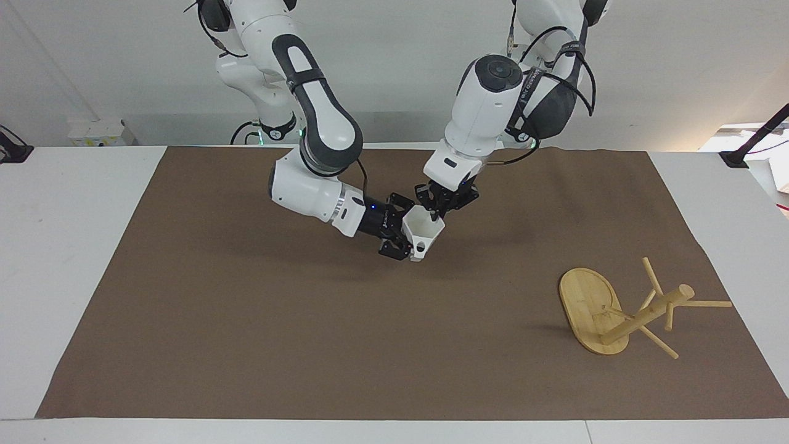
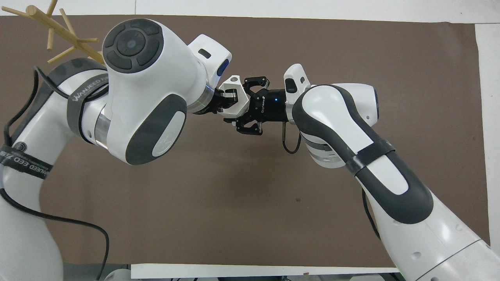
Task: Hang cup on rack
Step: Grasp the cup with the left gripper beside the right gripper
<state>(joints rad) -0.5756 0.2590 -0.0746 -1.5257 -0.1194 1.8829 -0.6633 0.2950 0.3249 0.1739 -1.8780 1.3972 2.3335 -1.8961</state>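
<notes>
Cup [image 1: 425,229] — smooth white plastic; rack [image 1: 592,314] — pale bamboo wood; table cover [image 1: 246,320] — matt brown paper.

Brown mat [image 1: 246,345] on white table [image 1: 68,246]

White table [image 1: 74,246] carries wide brown mat [image 1: 308,339] covering most of its top. Rack [image 1: 592,317] stands upright on mat toward left arm's end (oval base flat, post upright, pegs slanting).
</notes>
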